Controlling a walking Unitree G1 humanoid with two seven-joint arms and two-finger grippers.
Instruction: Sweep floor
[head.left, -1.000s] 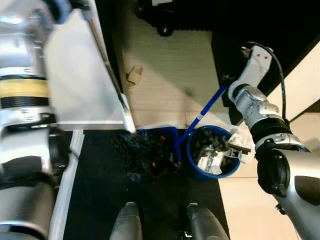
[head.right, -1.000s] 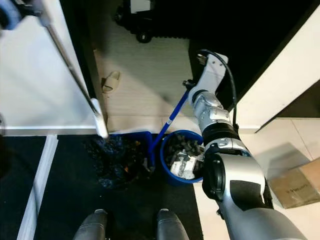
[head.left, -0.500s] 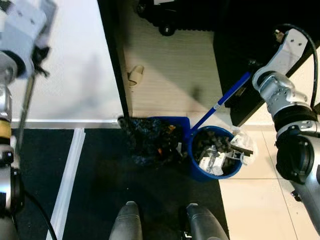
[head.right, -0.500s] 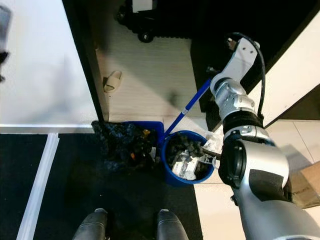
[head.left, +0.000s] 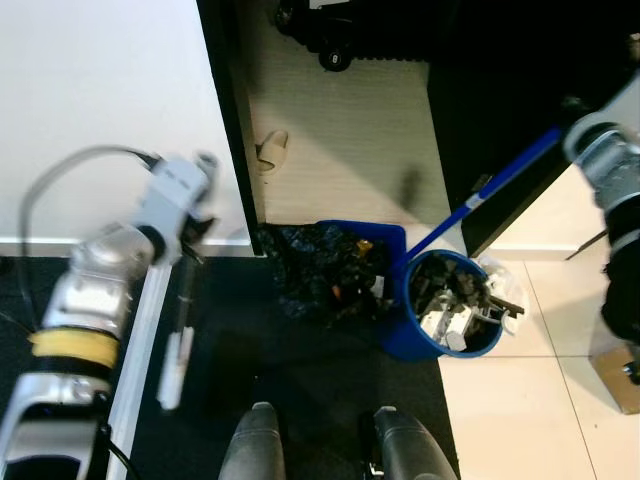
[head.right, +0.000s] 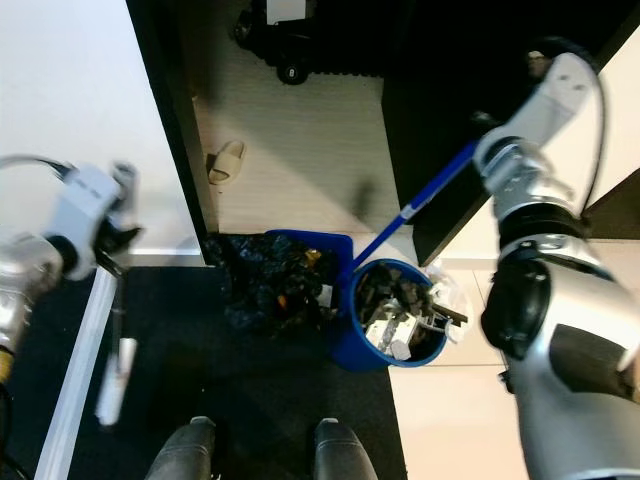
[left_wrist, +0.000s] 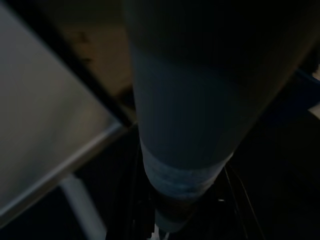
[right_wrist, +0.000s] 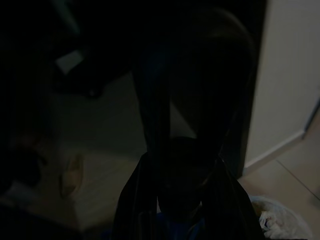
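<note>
Since half a second ago the left arm has swung down from the upper left, so the left gripper (head.left: 190, 238) now sits low beside the white wall, closed around the top of a slim broom handle (head.left: 180, 325) that hangs down over the black mat (head.left: 300, 380), its pale end near the white strip (head.left: 135, 340) on the floor. The right arm has drawn back toward the upper right; the right gripper (head.right: 485, 130) holds the far end of the blue dustpan handle (head.right: 415, 205), though the dark, blurred pictures do not let me tell how far its fingers are parted. The blue dustpan (head.left: 365, 238) lies on the floor heaped with dark debris (head.left: 320, 275) — touching the blue bin (head.left: 450, 315), itself full of scraps. A slipper (head.left: 271, 150) rests on the pale floor beyond.
</note>
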